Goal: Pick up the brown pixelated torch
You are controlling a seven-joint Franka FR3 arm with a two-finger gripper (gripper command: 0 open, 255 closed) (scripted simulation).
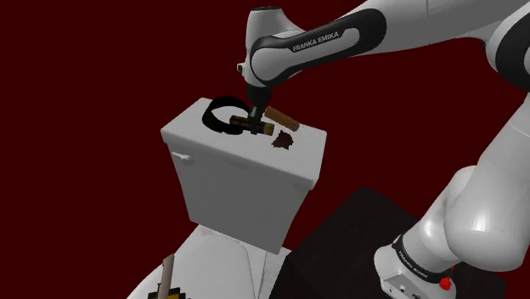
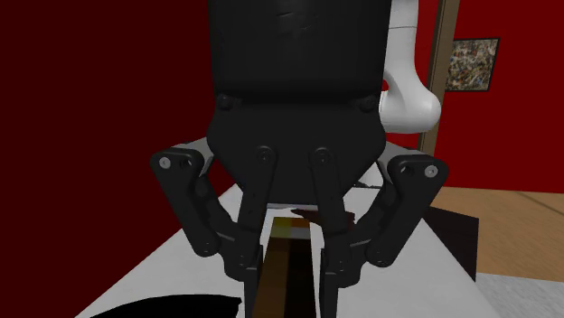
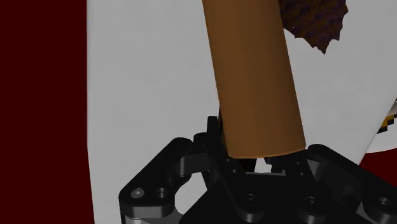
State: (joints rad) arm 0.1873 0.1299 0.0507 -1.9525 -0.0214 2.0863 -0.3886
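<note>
- Black gripper [image 1: 253, 126] points down at the top of a white box [image 1: 246, 191]. Its two fingers [image 2: 250, 271] are closed around the brown torch [image 3: 254, 76], one on each side, and the brown body fills the gap between them.
- To the eye, the brown torch is a blocky, pixelated bar. Its middle sits between the fingers and the ends reach out over the box top, toward the shoulder view's left and right.
- Whether the brown torch rests on the box top or is slightly above it cannot be told.
- Near the brown torch's end at the shoulder view's right lies a dark jagged piece [image 3: 315, 19] with a pixelated, speckled surface. It lies toward the front edge of the box.
- On the other side of the gripper, toward the shoulder view's left, a black ring [image 1: 211, 117] lies on the box top, very near the fingers.
- The white arm [image 1: 382, 34] comes in from the shoulder view's right, and the dark stand [image 1: 340, 246] is at the lower right.
- Below the box, on a lower white surface [image 1: 221, 263], a thin brown stick [image 1: 169, 270] lies well apart from the gripper.
- Behind everything there are dark red walls [image 1: 85, 68]. In the second exterior view a framed picture [image 2: 472, 63] hangs at the right.
</note>
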